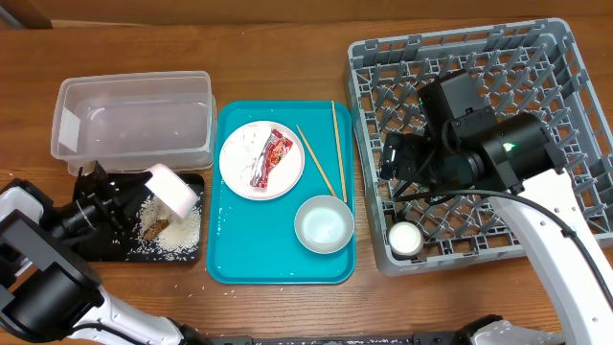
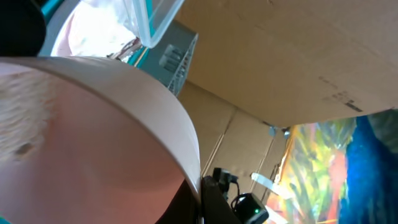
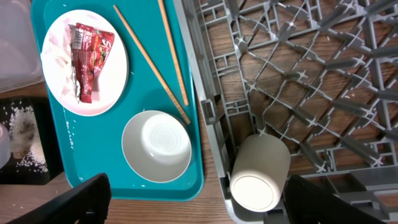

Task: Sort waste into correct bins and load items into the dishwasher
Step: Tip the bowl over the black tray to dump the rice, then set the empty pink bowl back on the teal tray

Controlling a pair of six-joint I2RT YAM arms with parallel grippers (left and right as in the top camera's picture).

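Leaning steeply over black tray [image 1: 120, 252]: small pinkish-white bowl [image 1: 173, 189].

Cup [image 1: 405, 238] lies in rack [image 1: 575, 77], right of tray [image 1: 235, 251].

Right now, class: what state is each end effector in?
Left end effector: closed on the small pinkish bowl.
Right end effector: open, empty.

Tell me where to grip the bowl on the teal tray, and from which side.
Pinch the rim of the bowl from straight above: it sits upright and open, so its thin wall is probably the only narrow part. Choose the side away from the chopsticks, one of which ends right by the rim.
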